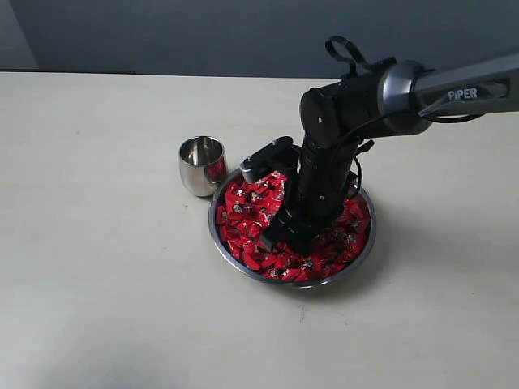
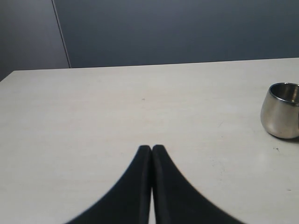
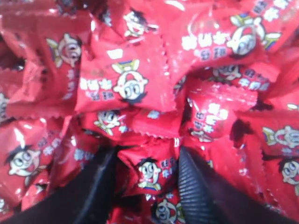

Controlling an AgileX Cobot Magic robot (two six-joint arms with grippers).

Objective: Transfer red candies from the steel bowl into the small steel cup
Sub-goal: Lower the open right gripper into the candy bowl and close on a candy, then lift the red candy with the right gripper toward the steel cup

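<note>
Red candies (image 1: 251,215) fill steel bowl (image 1: 212,231); right gripper (image 3: 145,161) among them, jaws apart astride one for pickup; left gripper (image 2: 152,150) closed, idle; small steel cup (image 1: 203,166) just left.

**Reader:** Exterior view: which lettering is legible?

**Operator:** I read one word, "PIPER", in white capitals on the grey link of the right arm (image 1: 474,91), near the frame's edge.

**Reader:** Right wrist view: what do the wrappers carry?

**Operator:** Each of the red candies (image 3: 126,84) bears a printed cartoon face with short rows of white characters beside it. From my station the characters are too blurred to read, so I cannot give a brand.
</note>
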